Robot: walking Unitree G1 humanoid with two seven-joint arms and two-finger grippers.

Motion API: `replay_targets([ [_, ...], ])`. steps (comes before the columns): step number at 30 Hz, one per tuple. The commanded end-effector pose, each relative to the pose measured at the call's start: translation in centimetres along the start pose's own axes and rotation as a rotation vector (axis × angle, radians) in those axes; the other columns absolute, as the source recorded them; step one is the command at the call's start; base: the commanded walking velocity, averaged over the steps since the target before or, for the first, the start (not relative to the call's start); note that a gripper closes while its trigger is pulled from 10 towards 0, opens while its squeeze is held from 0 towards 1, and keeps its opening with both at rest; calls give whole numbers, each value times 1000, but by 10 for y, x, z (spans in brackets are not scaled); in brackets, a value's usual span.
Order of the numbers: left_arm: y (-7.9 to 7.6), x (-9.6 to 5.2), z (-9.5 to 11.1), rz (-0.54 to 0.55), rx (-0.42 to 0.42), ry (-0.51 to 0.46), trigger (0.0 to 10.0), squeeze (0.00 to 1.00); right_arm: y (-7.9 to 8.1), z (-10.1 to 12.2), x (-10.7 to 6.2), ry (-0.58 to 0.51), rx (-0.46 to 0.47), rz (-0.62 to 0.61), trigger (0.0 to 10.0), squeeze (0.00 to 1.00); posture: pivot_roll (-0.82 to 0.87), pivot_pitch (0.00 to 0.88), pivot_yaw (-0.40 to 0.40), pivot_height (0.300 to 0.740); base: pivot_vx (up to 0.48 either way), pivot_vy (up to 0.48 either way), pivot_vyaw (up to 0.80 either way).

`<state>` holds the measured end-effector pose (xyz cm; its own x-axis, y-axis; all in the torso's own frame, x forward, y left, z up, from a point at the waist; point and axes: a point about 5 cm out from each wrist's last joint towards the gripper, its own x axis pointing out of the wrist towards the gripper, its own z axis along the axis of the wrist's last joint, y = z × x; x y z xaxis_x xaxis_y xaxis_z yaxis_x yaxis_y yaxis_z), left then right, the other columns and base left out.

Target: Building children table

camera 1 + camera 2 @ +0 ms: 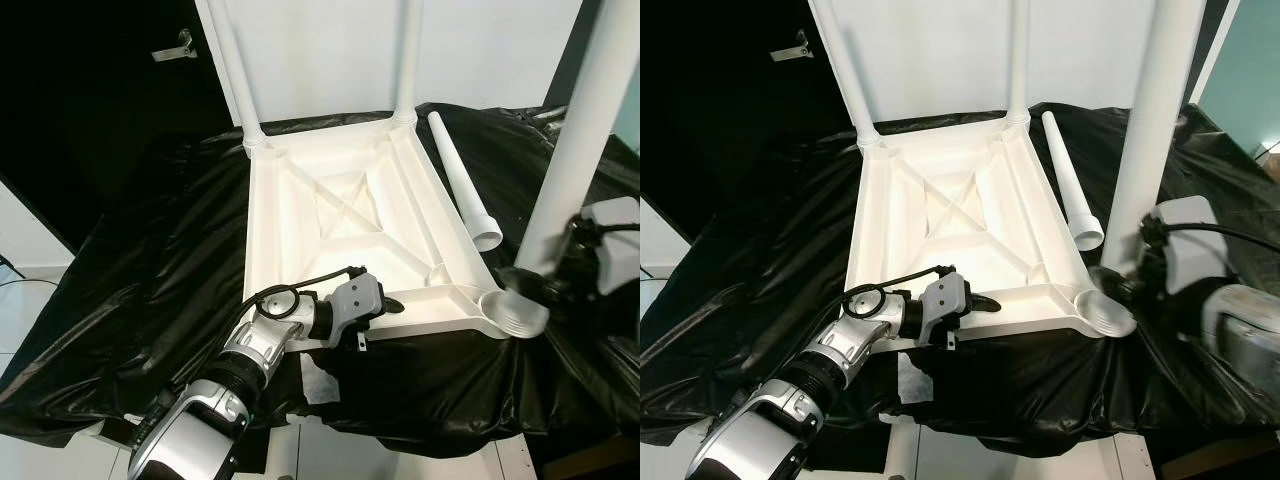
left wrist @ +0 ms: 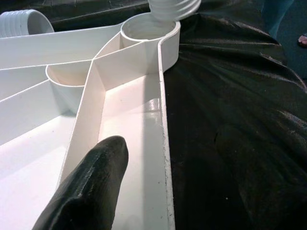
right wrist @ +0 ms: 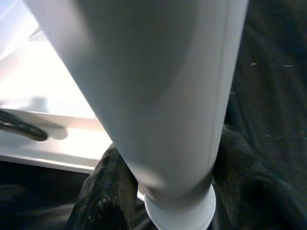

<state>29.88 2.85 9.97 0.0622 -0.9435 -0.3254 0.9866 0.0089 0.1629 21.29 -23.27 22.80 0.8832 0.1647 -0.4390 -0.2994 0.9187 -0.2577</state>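
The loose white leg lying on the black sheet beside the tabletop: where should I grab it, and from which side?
Take the loose leg near its middle, coming down from above with the fingers across it. It lies flat on the black sheet just right of the upturned tabletop, threaded wide end toward the robot, so leave that end free.

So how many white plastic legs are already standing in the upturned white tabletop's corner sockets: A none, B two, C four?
B: two upright white legs stand in the tabletop's far corners; a third lies loose, and the right tool holds the fourth.
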Motion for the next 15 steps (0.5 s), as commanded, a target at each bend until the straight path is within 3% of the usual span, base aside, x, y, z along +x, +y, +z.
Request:
replay_targets([
  [1, -14, 0, -33, -7, -101, 127, 10000, 0, -6, -7, 5, 40, -20, -30, 10000, 0, -287, 50, 70, 740, 0, 0, 0],
  [7, -15, 1, -33, -7, -101, 124, 10000, 0, -6, -6, 19, 2, -25, -63, 10000, 0, -282, 50, 67, 740, 0, 0, 0],
  [15, -15, -2, -35, 11, -110, 125, 10000, 0, 17, 7, 42, -85, -31, 5, 10000, 0, -244, 46, 52, 740, 0, 0, 0],
])
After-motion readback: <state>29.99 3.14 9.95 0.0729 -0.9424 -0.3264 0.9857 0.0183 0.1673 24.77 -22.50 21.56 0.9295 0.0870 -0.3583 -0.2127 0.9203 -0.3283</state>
